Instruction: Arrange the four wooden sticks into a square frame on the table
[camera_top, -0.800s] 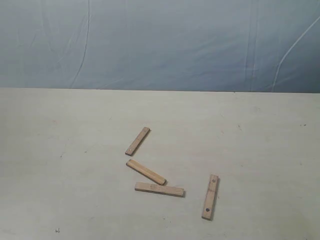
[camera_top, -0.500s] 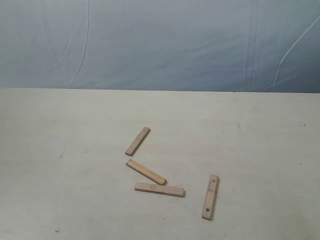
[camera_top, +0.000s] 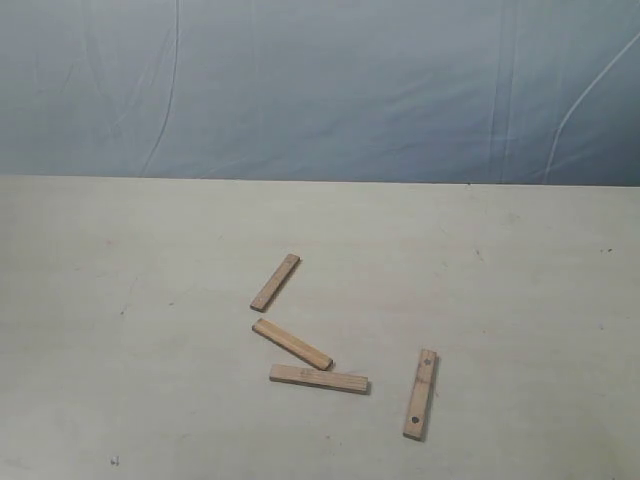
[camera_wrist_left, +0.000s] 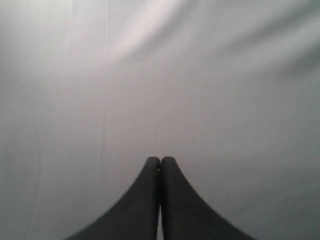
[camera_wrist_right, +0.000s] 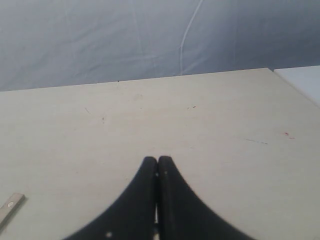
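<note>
Four flat light-brown wooden slats (camera_top: 292, 344) scattered loose on smooth, faintly speckled beige worktop (camera_top: 520, 300); black left gripper (camera_wrist_left: 160, 161) and right gripper (camera_wrist_right: 157, 160) both closed, empty.

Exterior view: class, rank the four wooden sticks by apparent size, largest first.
1. Front centre stick.
2. Right stick and middle diagonal stick, alike.
3. Rear stick, smallest, probably only because it lies farthest.

Light-brown sticks (camera_top: 292, 344), pale cream specked table (camera_top: 520, 280), blue-grey backdrop (camera_top: 320, 90)
</note>
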